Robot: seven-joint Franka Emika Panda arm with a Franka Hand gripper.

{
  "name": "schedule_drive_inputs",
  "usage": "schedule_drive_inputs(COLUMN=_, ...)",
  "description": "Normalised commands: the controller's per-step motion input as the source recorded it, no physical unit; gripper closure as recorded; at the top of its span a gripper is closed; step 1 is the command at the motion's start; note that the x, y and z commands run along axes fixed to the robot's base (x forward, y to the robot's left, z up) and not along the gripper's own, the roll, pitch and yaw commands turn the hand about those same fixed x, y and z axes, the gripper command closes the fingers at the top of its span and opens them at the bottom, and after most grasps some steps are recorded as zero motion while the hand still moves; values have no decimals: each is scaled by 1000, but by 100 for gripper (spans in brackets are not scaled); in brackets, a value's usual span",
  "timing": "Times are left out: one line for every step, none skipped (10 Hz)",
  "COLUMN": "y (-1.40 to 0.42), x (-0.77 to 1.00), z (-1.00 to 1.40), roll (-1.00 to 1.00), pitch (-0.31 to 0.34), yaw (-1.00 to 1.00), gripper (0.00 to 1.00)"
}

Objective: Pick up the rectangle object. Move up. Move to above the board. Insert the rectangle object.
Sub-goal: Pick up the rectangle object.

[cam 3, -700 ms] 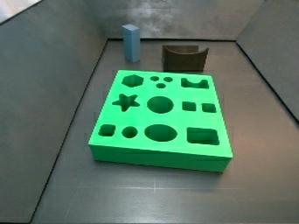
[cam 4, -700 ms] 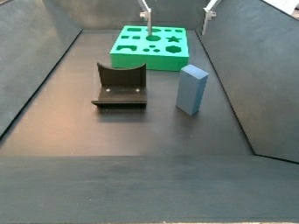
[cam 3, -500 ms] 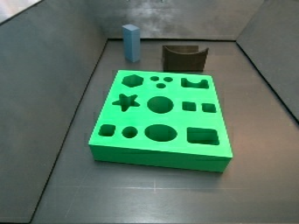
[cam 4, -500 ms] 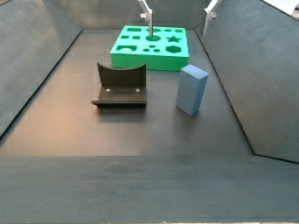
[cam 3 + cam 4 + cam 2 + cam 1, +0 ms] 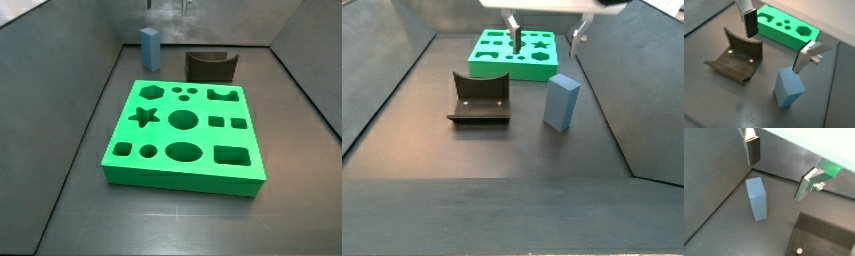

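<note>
One board (image 5: pixel 182 134), a large bright green slab with many shaped cut-outs, is seen lying flat on the dark counter (image 5: pixel 502 150). In a side view it lies nearer than the other pieces. One fixture (image 5: pixel 477 99), a dark L-shaped bracket, is seen standing beyond the board, to the right. One rectangle object (image 5: pixel 561 102), a slim blue-grey block, is seen standing upright on the counter, well apart from the board and near the fixture, at the far left corner in a side view (image 5: pixel 150 49).

One gripper (image 5: pixel 776 40) is shown above the counter, its two silver fingers (image 5: pixel 807 183) spread wide with nothing between them. It hangs over the gap between block, fixture and board, and the block is not yet enclosed.

Several risks are judged from here. If the descent is made off-centre, the tall block may be struck by a finger and toppled, since its base is narrow. The fixture may be clipped by the other finger, being close by. If the block is gripped tilted, it may jam at the matching hole later.
</note>
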Motion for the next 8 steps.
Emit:
schedule_drive_inputs(y=0, x=-77, z=-280, roll=0, pitch=50, yaw=-1000, gripper=0)
schedule_drive_inputs(y=20, x=-211, z=-283, roll=0, pitch=84, yaw=-903, gripper=0)
schedule_drive_inputs(y=66, x=-471, z=-160, roll=17, pitch=114, yaw=-674, gripper=0)
schedule_drive_inputs(y=0, x=-11, z=0, roll=31, pitch=0, yaw=-14, gripper=0)
schedule_drive_inputs(y=0, x=57, z=0, roll=0, pitch=16, yaw=0, gripper=0)
schedule_drive_inputs(y=194, x=-366, z=-546, roll=86, pitch=3, yaw=-209, gripper=0)
schedule_drive_inputs(y=297, x=-340, z=-557, roll=37, pitch=7, yaw=-303, gripper=0)
schedule_drive_inputs(y=246, x=-286, z=-414, roll=29, pitch=21, yaw=-257, gripper=0)
